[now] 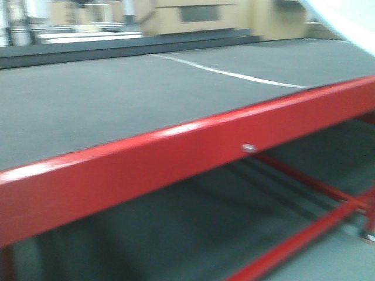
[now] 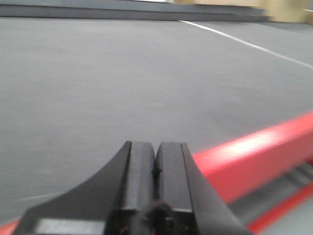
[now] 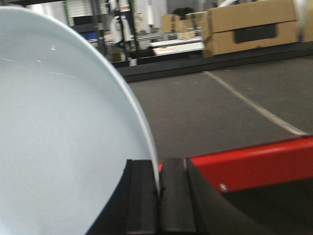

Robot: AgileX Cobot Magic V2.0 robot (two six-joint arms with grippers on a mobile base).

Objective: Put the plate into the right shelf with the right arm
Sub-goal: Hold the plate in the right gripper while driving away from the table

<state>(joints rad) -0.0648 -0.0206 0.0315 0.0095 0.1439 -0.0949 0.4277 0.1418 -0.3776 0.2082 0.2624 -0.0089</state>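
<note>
Right wrist view, nearest: right gripper (image 3: 157, 196) at bottom centre, its two black fingers clamped on the rim of the plate (image 3: 63, 137). The plate stands on edge and fills the left half of the frame, blocking everything behind it there. A pale curved patch in the upper right corner of the front view is probably the same plate; too blurred to confirm.

Left wrist view: left gripper (image 2: 155, 161) at bottom centre, fingers pressed together with nothing between them.

Just beyond both grippers, a glossy red beam (image 1: 176, 158) runs diagonally across the frame and edges a flat grey surface (image 1: 117, 93). Lower red bars (image 1: 316, 234) cross beneath it at lower right.

Further back, a thin white line (image 1: 228, 73) crosses the grey surface.

Farthest: cardboard boxes (image 3: 249, 24) at upper right, dark racking (image 3: 105, 29) at upper left, detail unreadable.
</note>
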